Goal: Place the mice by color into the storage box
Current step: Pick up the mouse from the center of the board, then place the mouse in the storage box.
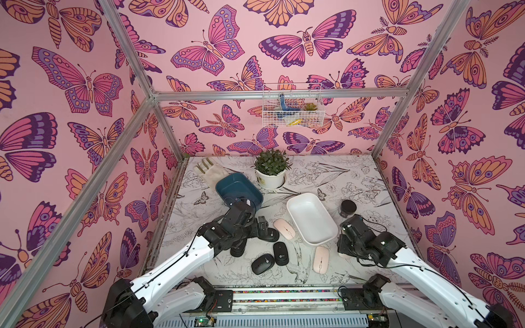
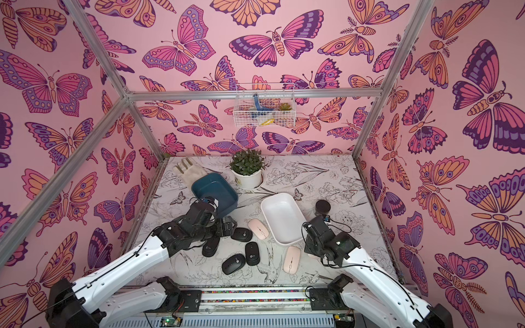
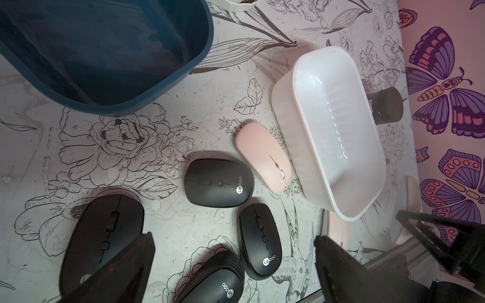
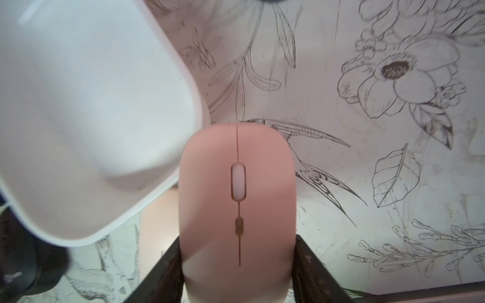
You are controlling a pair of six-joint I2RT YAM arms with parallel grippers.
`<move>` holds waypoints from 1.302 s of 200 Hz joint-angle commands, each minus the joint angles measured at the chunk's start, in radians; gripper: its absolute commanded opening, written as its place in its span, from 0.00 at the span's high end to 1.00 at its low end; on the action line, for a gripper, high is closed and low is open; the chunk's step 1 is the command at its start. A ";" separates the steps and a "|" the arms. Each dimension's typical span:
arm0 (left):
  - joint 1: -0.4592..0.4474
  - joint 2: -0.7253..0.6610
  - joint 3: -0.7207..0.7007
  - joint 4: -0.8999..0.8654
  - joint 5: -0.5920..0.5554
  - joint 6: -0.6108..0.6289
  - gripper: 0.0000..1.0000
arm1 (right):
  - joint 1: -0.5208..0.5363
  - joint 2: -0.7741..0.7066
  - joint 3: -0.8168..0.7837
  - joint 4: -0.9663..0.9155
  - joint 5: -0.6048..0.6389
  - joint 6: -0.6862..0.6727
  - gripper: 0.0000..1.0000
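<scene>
My right gripper is shut on a pale pink mouse, held beside the near corner of the empty white storage box. In a top view only a pale sliver of that mouse shows under the wrist. Two more pink mice lie on the table by the white box. My left gripper hangs open over a cluster of several black mice, touching none. A dark blue storage box stands behind the left arm.
A small black jar stands right of the white box. A potted plant and a pale glove sit at the back of the table. A wire basket hangs on the back wall. Metal frame posts edge the table.
</scene>
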 commanded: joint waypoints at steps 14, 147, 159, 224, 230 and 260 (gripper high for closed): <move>-0.007 0.040 0.033 -0.005 0.027 0.017 0.00 | -0.004 0.149 0.179 0.069 -0.046 -0.179 0.60; -0.028 0.701 0.375 0.162 0.233 -0.025 0.68 | 0.001 0.736 0.229 0.399 -0.314 -0.408 0.57; -0.028 0.760 0.417 0.166 0.248 -0.031 0.70 | 0.000 0.738 0.218 0.416 -0.336 -0.406 0.55; -0.002 0.931 0.585 0.166 0.269 -0.028 0.72 | -0.002 0.712 0.194 0.447 -0.350 -0.341 0.29; 0.003 0.940 0.596 0.166 0.266 -0.027 0.72 | -0.002 0.699 0.191 0.442 -0.344 -0.330 0.27; 0.024 0.996 0.672 0.166 0.287 -0.010 0.70 | -0.002 0.594 0.170 0.395 -0.304 -0.275 0.20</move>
